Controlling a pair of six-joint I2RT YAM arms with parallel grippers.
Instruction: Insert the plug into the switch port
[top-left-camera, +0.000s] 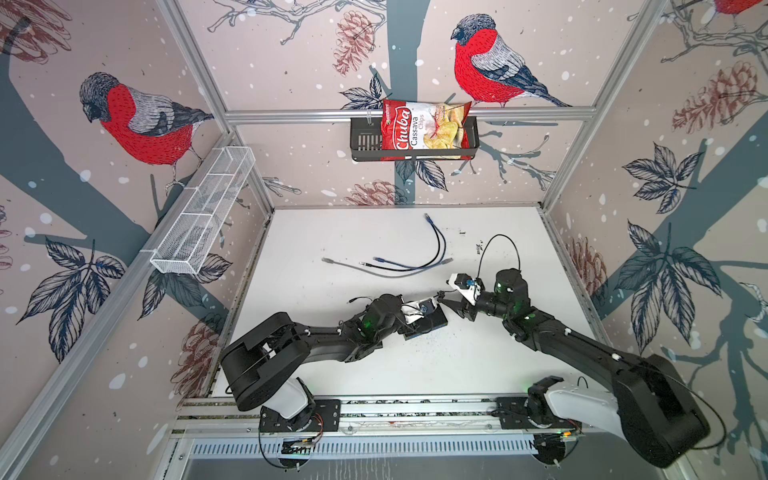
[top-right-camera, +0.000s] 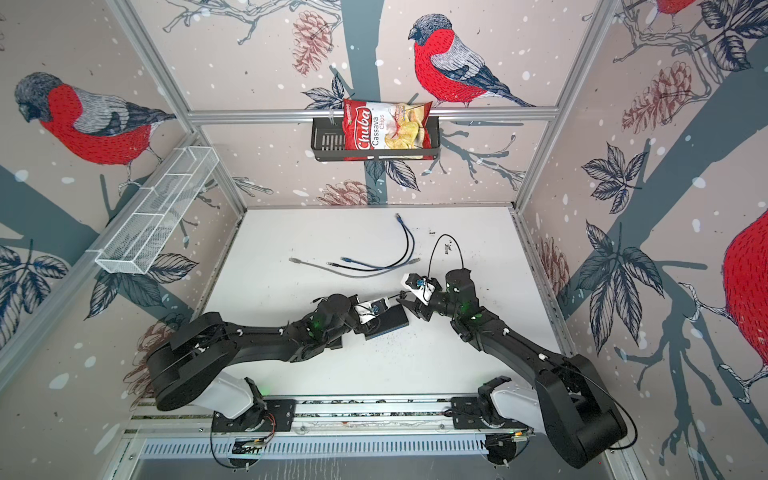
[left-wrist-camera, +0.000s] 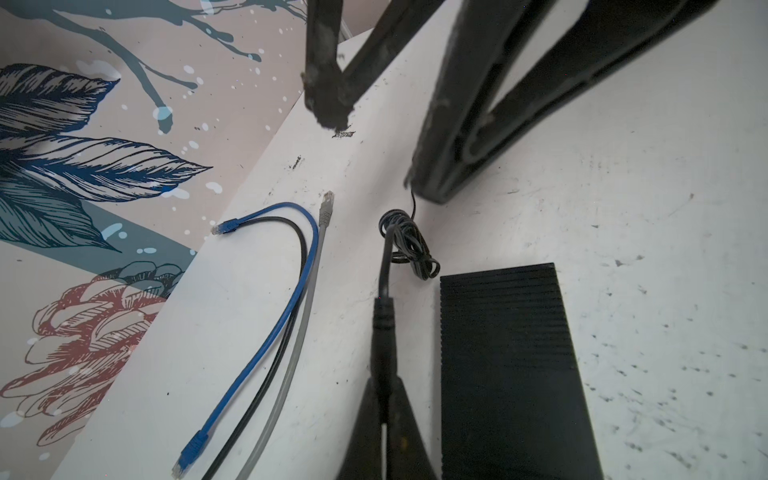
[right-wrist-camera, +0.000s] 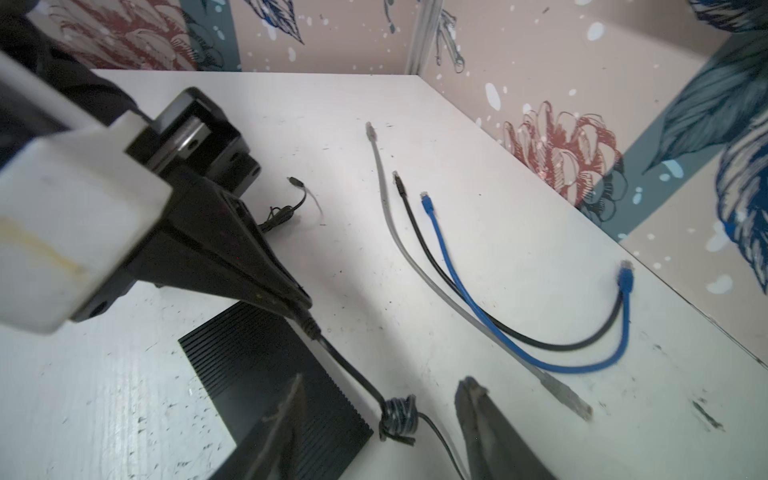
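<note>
The switch (top-left-camera: 432, 323) (top-right-camera: 390, 320) is a flat black ribbed box on the white table; its port does not show. My left gripper (top-left-camera: 437, 296) (left-wrist-camera: 384, 376) is shut on the black plug (left-wrist-camera: 385, 318) (right-wrist-camera: 311, 326) beside the switch (left-wrist-camera: 507, 357). The plug's ridged collar sticks out past the fingertips and its tip is hidden. From it the cable runs to a small coiled bundle (left-wrist-camera: 409, 245) (right-wrist-camera: 399, 415). My right gripper (top-left-camera: 454, 308) (right-wrist-camera: 382, 380) is open, its fingers either side of that bundle, over the corner of the switch (right-wrist-camera: 266, 365).
Blue, black and grey network cables (top-left-camera: 415, 266) (right-wrist-camera: 457, 286) lie on the table beyond both grippers. A black wall basket (top-left-camera: 363, 141) holds a chips bag (top-left-camera: 424, 126) at the back. A white wire shelf (top-left-camera: 203, 212) hangs on the left wall.
</note>
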